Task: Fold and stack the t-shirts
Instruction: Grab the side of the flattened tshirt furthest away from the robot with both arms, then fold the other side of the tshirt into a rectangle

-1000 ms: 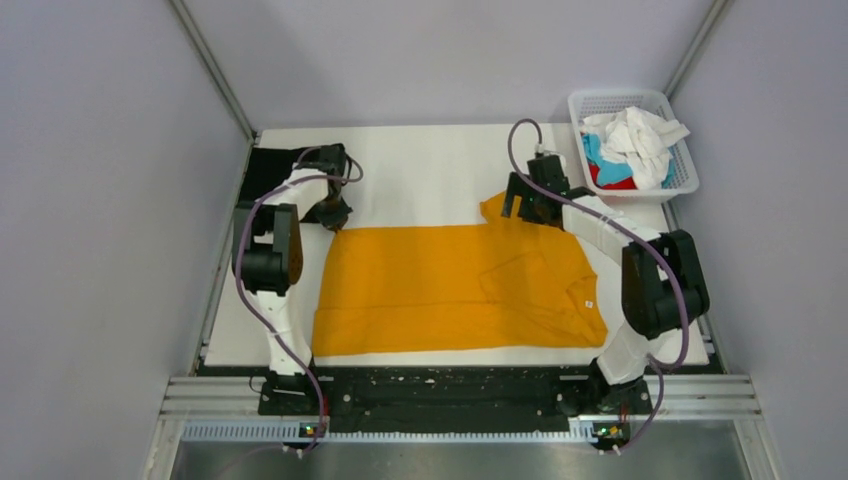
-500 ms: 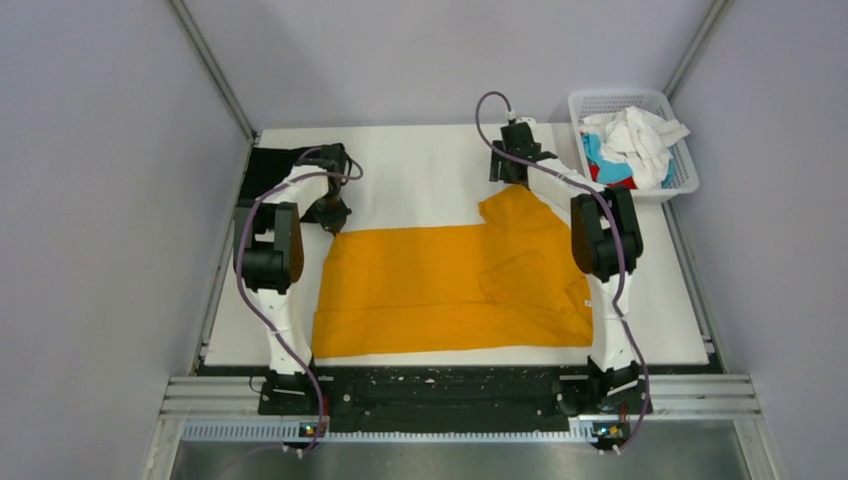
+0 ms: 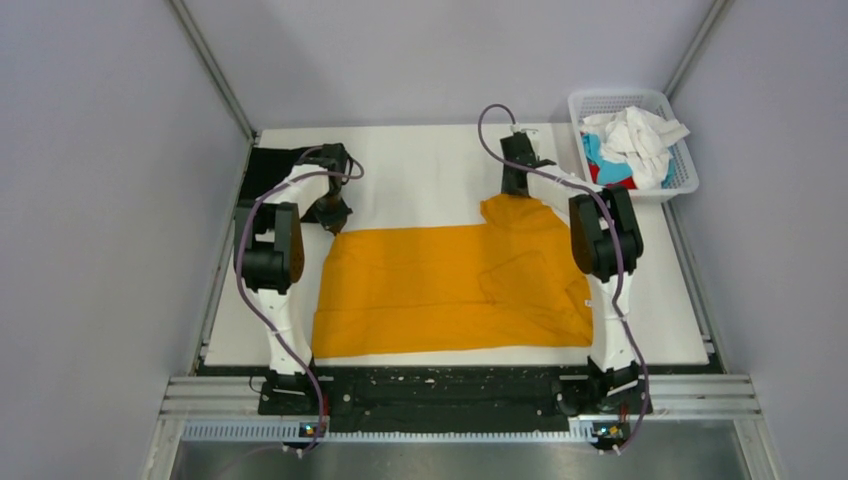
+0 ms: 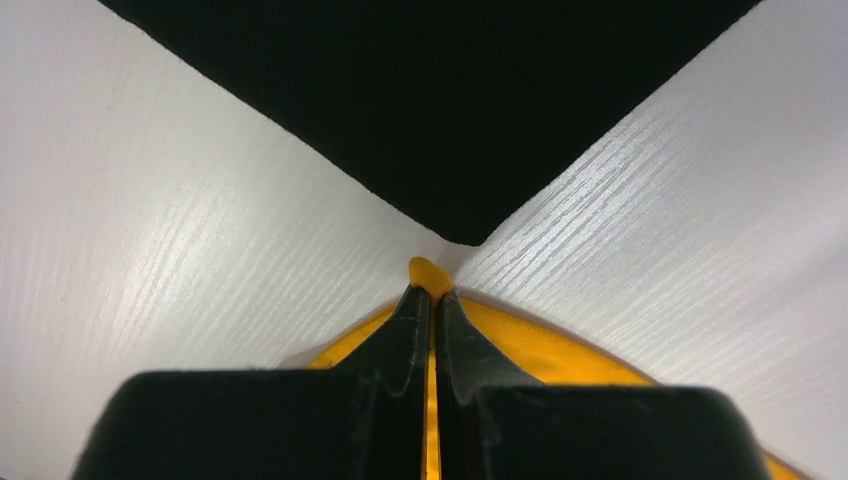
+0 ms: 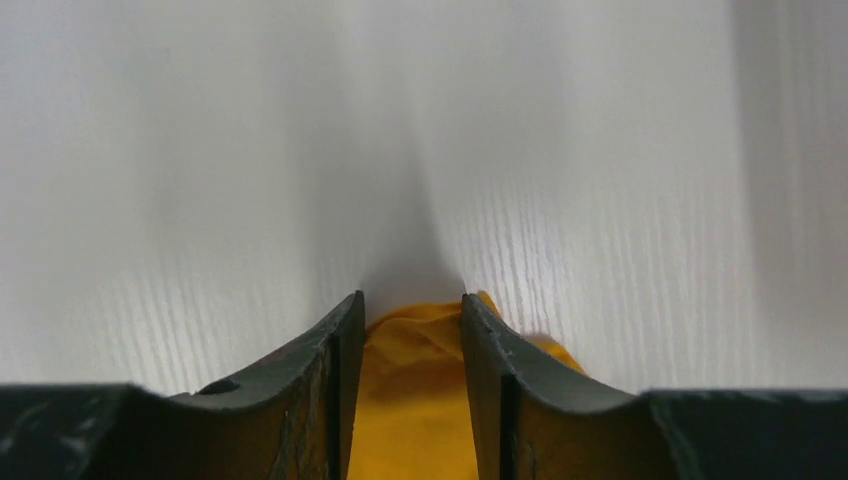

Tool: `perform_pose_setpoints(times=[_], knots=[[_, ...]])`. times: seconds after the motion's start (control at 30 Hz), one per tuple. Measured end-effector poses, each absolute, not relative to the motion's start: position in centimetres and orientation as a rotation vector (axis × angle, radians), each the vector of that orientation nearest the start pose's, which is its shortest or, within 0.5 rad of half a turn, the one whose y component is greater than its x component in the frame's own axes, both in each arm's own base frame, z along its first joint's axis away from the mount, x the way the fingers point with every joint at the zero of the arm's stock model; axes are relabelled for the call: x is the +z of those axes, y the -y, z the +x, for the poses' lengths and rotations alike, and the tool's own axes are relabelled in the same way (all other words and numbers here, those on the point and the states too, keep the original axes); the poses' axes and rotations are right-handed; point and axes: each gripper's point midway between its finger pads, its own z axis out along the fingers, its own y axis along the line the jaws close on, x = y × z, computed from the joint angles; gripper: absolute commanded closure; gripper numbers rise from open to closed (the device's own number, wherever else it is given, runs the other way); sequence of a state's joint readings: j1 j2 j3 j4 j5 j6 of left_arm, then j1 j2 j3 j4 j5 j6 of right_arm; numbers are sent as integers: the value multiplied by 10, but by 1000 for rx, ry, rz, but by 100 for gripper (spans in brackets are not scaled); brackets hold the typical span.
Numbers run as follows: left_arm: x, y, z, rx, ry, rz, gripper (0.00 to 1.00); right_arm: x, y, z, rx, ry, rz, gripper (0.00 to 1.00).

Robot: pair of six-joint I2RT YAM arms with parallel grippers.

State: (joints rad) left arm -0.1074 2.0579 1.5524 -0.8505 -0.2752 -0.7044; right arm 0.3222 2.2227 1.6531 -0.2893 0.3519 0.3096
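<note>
Mustard-orange t-shirt: spread flat across the middle of the table, its long side running left to right, the near edge lying close to the table's near edge; on the right a flap of cloth reaches out toward the far side

Left gripper: down at the far left corner of the mustard-orange t-shirt and clenched on it; in the wrist view the two fingers press together with a thin line of orange cloth between them, and a small tip of cloth pokes out past the fingertips

Right gripper: down at the far tip of the flap on the right; in the wrist view the jaws stand part-way apart, a bunched fold of orange cloth lying between the two fingers and bare table beyond

Black t-shirt: flat at the far left corner of the table, just beyond the left gripper; in the left wrist view one of its corners points at the fingertips, very near the orange tip, and whether the two cloths touch cannot be told

Table: white top with a fine wood grain

White mesh basket: on the table's far right corner, near the right gripper but apart from it

Basket contents: a crumpled white t-shirt on top, a light-blue t-shirt and a red t-shirt showing beneath it
</note>
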Motion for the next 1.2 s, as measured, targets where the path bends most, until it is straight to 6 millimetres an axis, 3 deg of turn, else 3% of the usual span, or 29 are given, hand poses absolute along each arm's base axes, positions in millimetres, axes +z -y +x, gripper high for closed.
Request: perform_pose_setpoints(times=[0.1,0.17,0.47,0.7,0.8,1.03,1.2], knots=[[30,23,409,241,-2688,-867,100,31,-120,521,-149,-2368,173,81],[31,24,409,241,-2688,-864,100,31,-117,515,-150,-2368,186,100],[44,29,407,218,-2665,-843,100,38,-118,509,-114,-2345,201,100],[66,32,392,178,-2618,-821,100,94,-117,480,-35,-2247,164,100],[70,33,378,172,-2613,-813,100,106,-114,456,-14,-2228,157,100],[64,36,345,162,-2617,-783,100,103,-112,379,-15,-2287,126,100],[68,39,322,157,-2596,-754,100,128,-109,329,13,-2274,121,100]])
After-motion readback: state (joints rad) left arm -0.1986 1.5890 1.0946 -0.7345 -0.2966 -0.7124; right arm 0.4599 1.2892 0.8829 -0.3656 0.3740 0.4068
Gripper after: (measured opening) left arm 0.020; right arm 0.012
